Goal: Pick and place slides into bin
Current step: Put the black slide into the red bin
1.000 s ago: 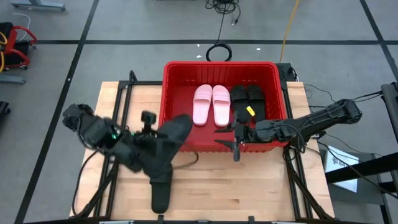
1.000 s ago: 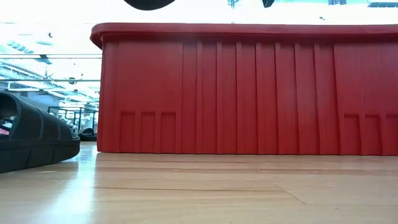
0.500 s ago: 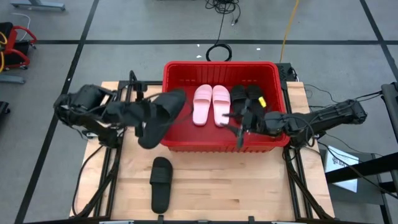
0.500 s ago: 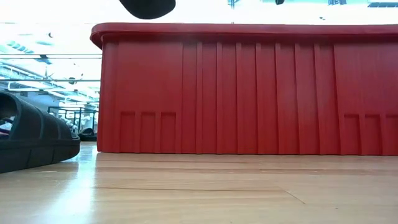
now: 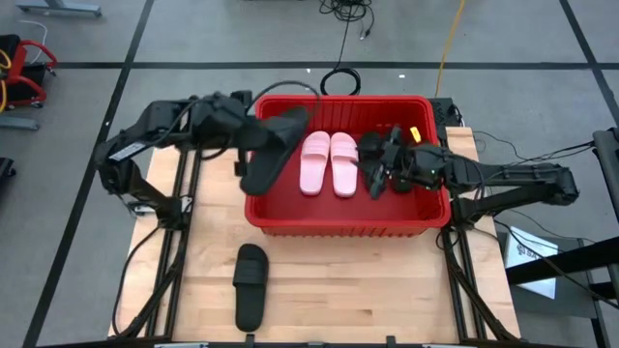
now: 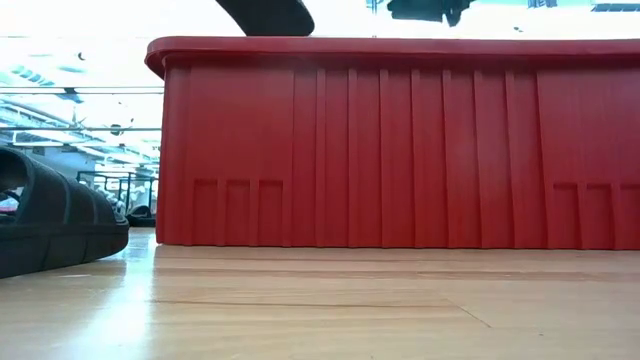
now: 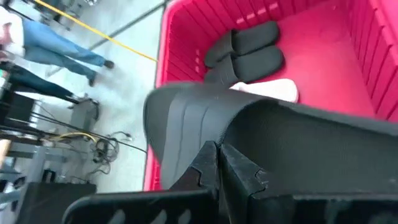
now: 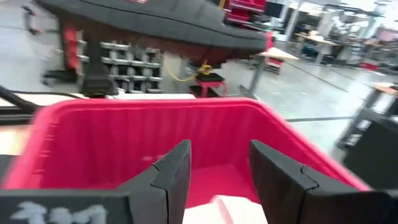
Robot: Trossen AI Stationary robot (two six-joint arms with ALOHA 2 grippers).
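Note:
The red bin (image 5: 343,220) stands at the table's far middle and holds two pink slides (image 5: 329,162) and two black slides (image 5: 379,143) lying flat on its floor. My left gripper (image 5: 244,143) is shut on a black slide (image 5: 273,147), held up over the bin's left rim; that slide also shows at the top of the low view (image 6: 265,14). My right gripper (image 5: 373,178) hovers open over the bin, above the black pair, and touches nothing. Another black slide (image 5: 250,298) lies flat on the table near its front edge. My left gripper pinches the black slide between its two shut fingers at a thin edge beside the ribbed strap (image 7: 186,134). The fingers (image 7: 208,163) come from the table's left, slanting down. The slide is lifted clear, tilted, lying slantwise over the bin's left wall.
The bin's near wall (image 6: 400,150) fills the low view, with the table's slide (image 6: 50,215) to its left. Bare wood lies between the bin and the table's front edge. People stand on the floor beyond the table (image 7: 43,46).
My left gripper has carried the black slide up and toward the far edge, from above the table's near left to the bin's left rim, turning as it went; this uncovers the slide on the table. My right gripper, still open, has moved from the bin's near wall farther in.

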